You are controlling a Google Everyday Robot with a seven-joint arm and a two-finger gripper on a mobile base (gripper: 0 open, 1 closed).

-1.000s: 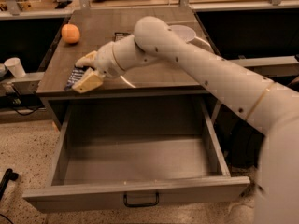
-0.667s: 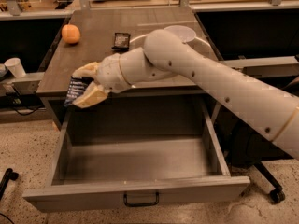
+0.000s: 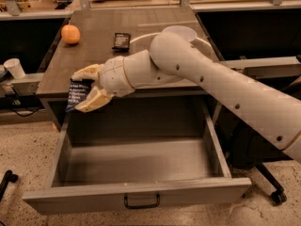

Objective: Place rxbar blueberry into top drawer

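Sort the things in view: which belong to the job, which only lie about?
Job: rxbar blueberry, held in the gripper over the left rear corner of the open top drawer.
Lying about: orange, black bar, white bowl, on the tabletop.

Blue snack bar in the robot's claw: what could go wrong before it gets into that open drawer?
1. The gripper holds the rxbar blueberry roughly above the left wall of the top drawer; released here, it might bounce out onto the floor.
2. Only one end looks pinched between the fingers, so it could slip early.
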